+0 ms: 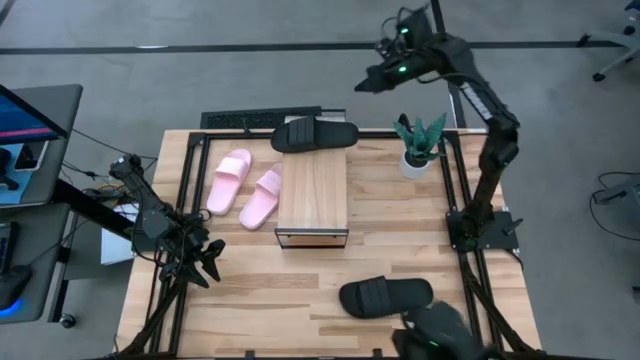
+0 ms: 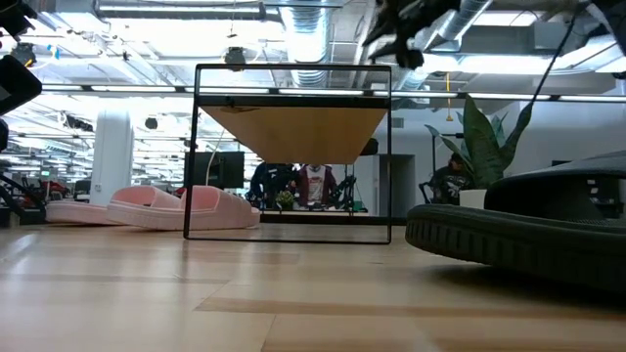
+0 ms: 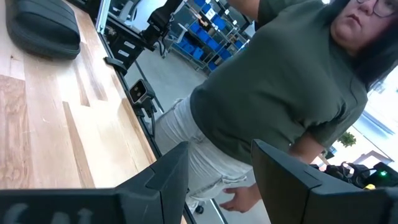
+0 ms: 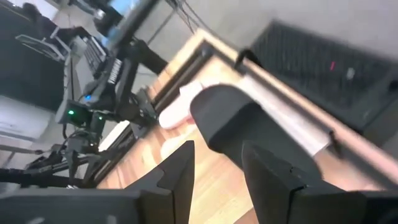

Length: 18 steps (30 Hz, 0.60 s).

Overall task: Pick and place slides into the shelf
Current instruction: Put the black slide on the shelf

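Note:
The shelf [image 1: 312,195] stands mid-table, its wood top seen from below in the low view [image 2: 293,127]. Two pink slides [image 1: 245,187] lie flat on the table to its left. One black slide [image 1: 315,134] lies crosswise at the shelf's far end; whether it rests on the plank or on the table behind, I cannot tell. A second black slide [image 1: 385,297] lies sole-down near the table's front edge [image 2: 518,230]. My right gripper [image 1: 365,85] hangs high beyond the far edge, open and empty [image 4: 217,168]. My left gripper [image 1: 205,262] waits open at the table's left [image 3: 221,180].
A potted plant [image 1: 418,145] stands at the far right of the table, right of the shelf. A person in a green top [image 3: 280,93] stands beyond the table's edge in the left wrist view. Bare wood lies between the shelf and the near black slide.

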Available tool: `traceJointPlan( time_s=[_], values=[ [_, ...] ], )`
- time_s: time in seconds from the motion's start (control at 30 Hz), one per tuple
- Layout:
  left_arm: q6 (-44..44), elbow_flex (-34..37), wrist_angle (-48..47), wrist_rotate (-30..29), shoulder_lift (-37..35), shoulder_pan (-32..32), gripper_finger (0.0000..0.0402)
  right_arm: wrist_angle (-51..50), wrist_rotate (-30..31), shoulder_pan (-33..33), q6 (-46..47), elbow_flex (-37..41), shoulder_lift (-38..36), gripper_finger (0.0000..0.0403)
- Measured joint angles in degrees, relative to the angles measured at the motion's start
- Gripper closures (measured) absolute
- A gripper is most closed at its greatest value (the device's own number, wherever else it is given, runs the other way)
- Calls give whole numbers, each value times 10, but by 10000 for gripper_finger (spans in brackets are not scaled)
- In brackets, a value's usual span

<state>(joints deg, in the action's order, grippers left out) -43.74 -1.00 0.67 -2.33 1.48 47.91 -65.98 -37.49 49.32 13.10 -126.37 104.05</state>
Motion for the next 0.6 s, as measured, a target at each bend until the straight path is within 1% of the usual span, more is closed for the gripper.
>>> traceJointPlan(
  time_s=[0.27, 0.43, 0.6],
  values=[
    [0, 0, 0, 0, 0, 0, 239, 17, 0, 25, -76, 0, -105, 280],
    [0, 0, 0, 0, 0, 0, 239, 21, 0, 29, -126, 0, -160, 280],
    [0, 0, 0, 0, 0, 0, 239, 21, 0, 29, -154, 1, -207, 280]
  ],
)
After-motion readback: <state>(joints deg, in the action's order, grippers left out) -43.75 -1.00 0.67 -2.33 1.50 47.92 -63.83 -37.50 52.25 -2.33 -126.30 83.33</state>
